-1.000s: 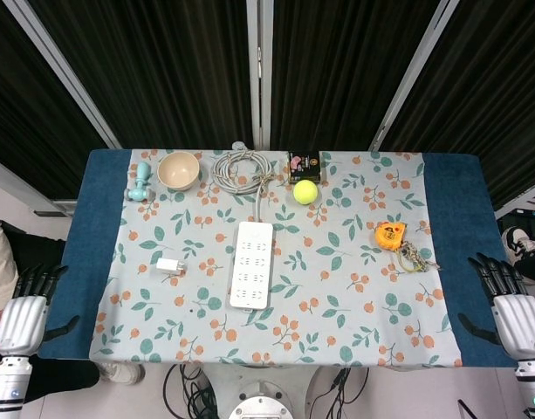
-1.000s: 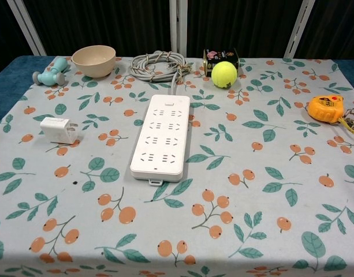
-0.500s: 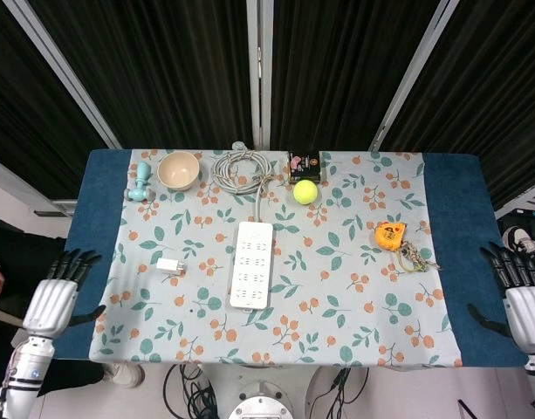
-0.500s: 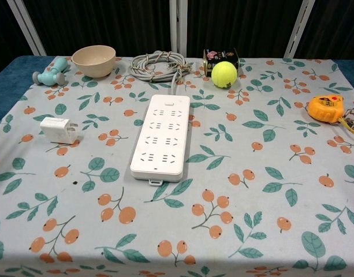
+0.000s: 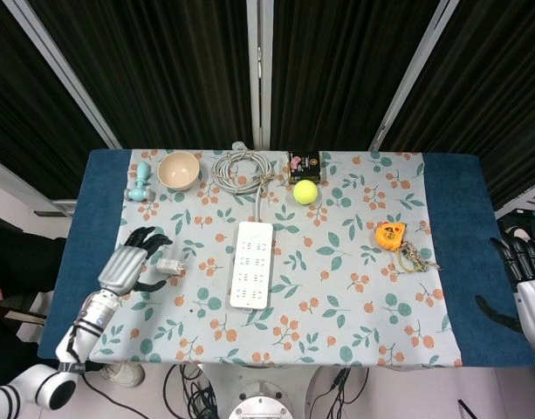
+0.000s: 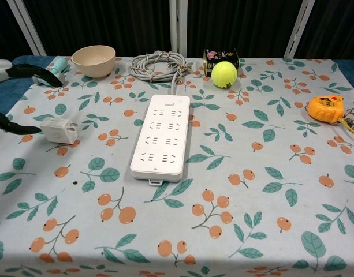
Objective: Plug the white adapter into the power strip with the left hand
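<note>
The white adapter (image 5: 170, 264) (image 6: 59, 130) lies on the floral cloth, left of the white power strip (image 5: 252, 264) (image 6: 160, 135). My left hand (image 5: 131, 266) (image 6: 15, 98) hovers just left of the adapter, fingers spread and holding nothing; its dark fingertips (image 6: 38, 74) reach in from the left edge of the chest view. Whether a fingertip touches the adapter is unclear. My right hand (image 5: 530, 292) stays off the table's right edge, fingers apart and holding nothing. It does not show in the chest view.
Along the back stand a teal dumbbell (image 5: 141, 182), a beige bowl (image 5: 179, 169), the strip's coiled grey cable (image 5: 240, 169), a dark box (image 5: 305, 165) and a yellow tennis ball (image 5: 305, 191). An orange tape measure (image 5: 390, 235) and keys (image 5: 414, 257) lie at right.
My left hand has moved from beside the table's left edge in over the cloth, up to the adapter. The right hand has drifted slightly further right. The adapter and strip have not moved.
</note>
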`<state>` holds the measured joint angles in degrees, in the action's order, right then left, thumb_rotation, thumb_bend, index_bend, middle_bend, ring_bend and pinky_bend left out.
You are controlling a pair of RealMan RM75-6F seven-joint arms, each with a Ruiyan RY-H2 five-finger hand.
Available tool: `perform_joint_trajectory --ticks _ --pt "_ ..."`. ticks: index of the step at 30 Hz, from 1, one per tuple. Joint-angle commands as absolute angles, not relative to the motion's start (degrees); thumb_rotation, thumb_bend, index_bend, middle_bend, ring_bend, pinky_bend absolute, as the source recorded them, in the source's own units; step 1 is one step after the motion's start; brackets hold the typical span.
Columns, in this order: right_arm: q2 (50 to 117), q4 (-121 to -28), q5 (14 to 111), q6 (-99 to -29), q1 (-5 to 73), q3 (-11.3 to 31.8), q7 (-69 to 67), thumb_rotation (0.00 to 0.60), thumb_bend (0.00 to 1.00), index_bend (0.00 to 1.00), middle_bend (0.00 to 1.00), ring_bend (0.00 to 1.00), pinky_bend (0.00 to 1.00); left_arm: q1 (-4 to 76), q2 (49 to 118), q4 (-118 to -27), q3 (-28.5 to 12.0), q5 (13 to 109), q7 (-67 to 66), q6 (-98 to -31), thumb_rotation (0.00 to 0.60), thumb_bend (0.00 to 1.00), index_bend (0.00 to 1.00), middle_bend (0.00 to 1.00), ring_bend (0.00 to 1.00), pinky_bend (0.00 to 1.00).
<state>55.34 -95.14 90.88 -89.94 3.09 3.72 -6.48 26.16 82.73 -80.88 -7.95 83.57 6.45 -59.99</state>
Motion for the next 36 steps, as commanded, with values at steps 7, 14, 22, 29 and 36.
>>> perform_joint_trajectory --ticks 7,14,22,29,36 --pt "55.82 -94.98 90.03 -88.60 3.67 3.93 -6.35 0.600 0.15 0.00 0.01 0.00 0.00 27.41 89.47 -69.84 -7.00 81.38 18.20 -58.02 0.600 0.26 0.32 0.31 0.13 0.03" --pt "56.15 -94.90 89.82 -87.85 4.14 4.03 -6.20 0.600 0.15 0.00 0.01 0.00 0.00 26.67 94.01 -61.82 -5.42 83.72 28.19 -61.02 0.600 0.30 0.38 0.37 0.17 0.03" --pt "56.13 -95.29 89.43 -88.04 3.75 3.87 -5.80 0.600 0.15 0.00 0.01 0.00 0.00 27.22 97.31 -55.33 -4.02 85.48 33.47 -62.03 0.600 0.32 0.41 0.39 0.18 0.03" --pt "56.29 -95.34 89.21 -88.68 3.27 3.86 -5.80 0.600 0.15 0.00 0.01 0.00 0.00 27.85 97.85 -54.26 -3.61 85.86 34.08 -62.18 0.600 0.34 0.50 0.48 0.24 0.09" --pt "56.50 -94.65 89.11 -89.09 2.88 3.80 -6.54 0.600 0.15 0.00 0.01 0.00 0.00 29.39 91.57 -60.95 -3.41 86.65 25.55 -61.63 0.600 0.39 0.56 0.57 0.31 0.12"
